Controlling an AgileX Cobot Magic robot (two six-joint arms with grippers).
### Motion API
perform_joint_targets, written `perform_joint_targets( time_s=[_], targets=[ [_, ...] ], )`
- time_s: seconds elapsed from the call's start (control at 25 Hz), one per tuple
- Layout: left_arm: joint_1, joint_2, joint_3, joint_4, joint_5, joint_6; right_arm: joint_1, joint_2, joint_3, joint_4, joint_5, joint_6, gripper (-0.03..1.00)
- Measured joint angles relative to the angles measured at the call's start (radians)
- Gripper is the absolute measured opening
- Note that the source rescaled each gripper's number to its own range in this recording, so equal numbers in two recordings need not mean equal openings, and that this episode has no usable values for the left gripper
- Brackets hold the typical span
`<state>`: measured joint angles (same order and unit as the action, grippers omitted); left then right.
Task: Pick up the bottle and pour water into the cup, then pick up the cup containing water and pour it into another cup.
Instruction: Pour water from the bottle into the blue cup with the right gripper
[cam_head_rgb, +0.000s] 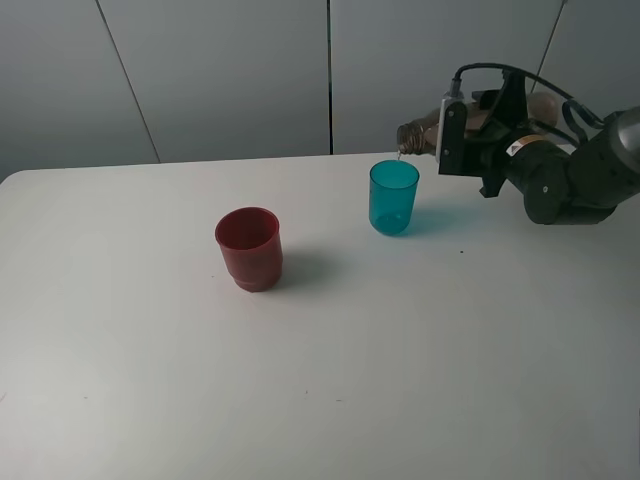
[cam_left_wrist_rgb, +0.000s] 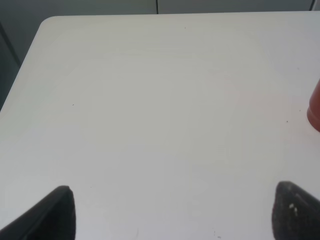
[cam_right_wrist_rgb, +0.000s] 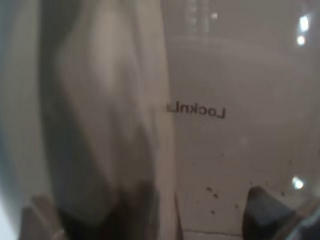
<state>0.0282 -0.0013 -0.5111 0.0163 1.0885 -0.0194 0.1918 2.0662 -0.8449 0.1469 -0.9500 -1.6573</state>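
Bottle (cam_head_rgb: 422, 134) tipped over the teal cup (cam_head_rgb: 393, 198), held in my right claw (cam_head_rgb: 455, 135).
My right claw is clamped round the bottle, which lies almost level in the air with its mouth just above the teal cup's rim. That cup stands upright far and to the right on the table (cam_head_rgb: 420, 360). The red cup (cam_head_rgb: 248, 248) stands upright to its left and nearer, well apart from it. My left claw (cam_left_wrist_rgb: 172, 212) hangs over bare tabletop, fingers spread wide and gripping nothing.
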Motion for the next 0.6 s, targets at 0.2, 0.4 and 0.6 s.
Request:
perform_joint_targets(
  time_s=[0.2, 0.4, 0.6],
  targets=[
    [0.000, 0.000, 0.000, 0.000, 0.000, 0.000, 0.000, 0.000, 0.000, 0.000, 0.000, -0.022, 0.00],
    [0.000, 0.000, 0.000, 0.000, 0.000, 0.000, -0.002, 0.000, 0.000, 0.000, 0.000, -0.053, 0.00],
    [0.000, 0.000, 0.000, 0.000, 0.000, -0.002, -0.002, 0.000, 0.000, 0.000, 0.000, -0.059, 0.00]
  ],
)
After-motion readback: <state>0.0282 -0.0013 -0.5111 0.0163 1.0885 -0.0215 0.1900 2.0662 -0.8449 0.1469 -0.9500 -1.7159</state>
